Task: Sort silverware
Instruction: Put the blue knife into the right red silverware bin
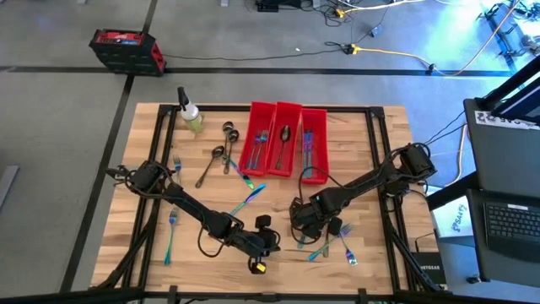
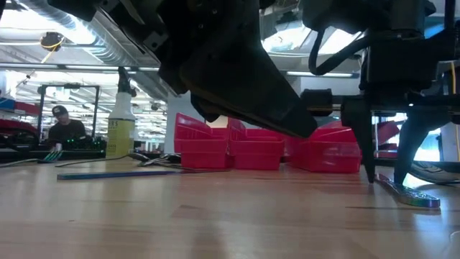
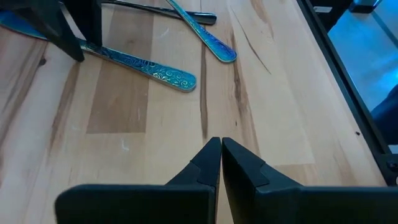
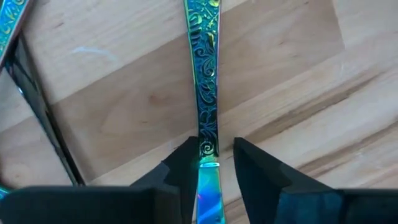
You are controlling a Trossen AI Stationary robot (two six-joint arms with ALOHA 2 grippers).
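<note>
Right gripper (image 4: 211, 165) low over the wooden table (image 1: 371, 169), fingers slightly apart on both sides of an iridescent utensil (image 4: 204, 81) lying flat near the front.

Not yet clamped on its handle. Left gripper (image 3: 221, 163) fully closed, empty, just above the boards nearby. More silverware (image 1: 211, 165) scattered; some inside red bins (image 1: 285, 139).

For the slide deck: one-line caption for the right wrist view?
Right gripper straddles an iridescent utensil handle lying on the wooden table, fingers either side.
</note>
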